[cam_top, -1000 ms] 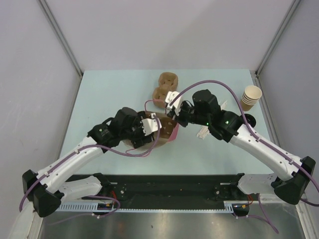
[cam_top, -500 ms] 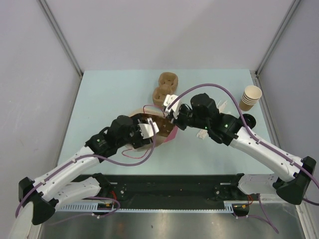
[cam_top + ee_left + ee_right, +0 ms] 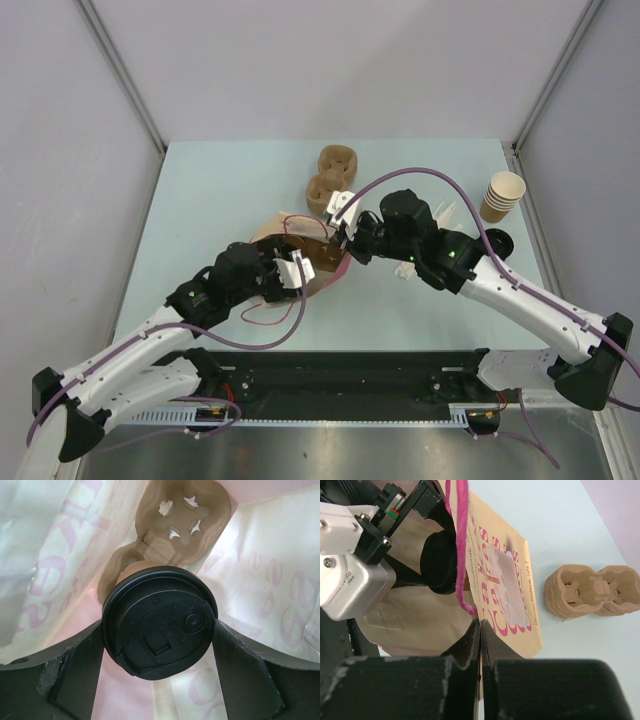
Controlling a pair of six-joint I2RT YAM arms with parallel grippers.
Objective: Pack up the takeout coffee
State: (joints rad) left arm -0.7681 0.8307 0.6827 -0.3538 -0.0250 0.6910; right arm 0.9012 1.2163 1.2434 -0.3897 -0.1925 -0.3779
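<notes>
The takeout coffee (image 3: 159, 621), a brown cup under a round black lid, sits between my left gripper's fingers (image 3: 80, 665), which press its lid on both sides. It hangs inside the pink paper bag (image 3: 260, 580), just above a brown pulp cup carrier (image 3: 180, 525) at the bag's bottom. In the top view the left gripper (image 3: 293, 268) reaches into the bag (image 3: 290, 228). My right gripper (image 3: 480, 625) is shut on the bag's rim (image 3: 505, 580), beside the pink cord handle (image 3: 462, 545), and holds the mouth open. The black lid (image 3: 440, 565) shows inside the bag there too.
A stack of brown pulp carriers (image 3: 330, 178) lies behind the bag. Pale lidless cups (image 3: 503, 195) are stacked at the right edge, with a loose black lid (image 3: 500, 243) near them. A small white item (image 3: 408, 268) lies under the right arm.
My left gripper has turned a little with the coffee in it. The bag's mouth is about where it was. The right gripper keeps its hold on the rim.
</notes>
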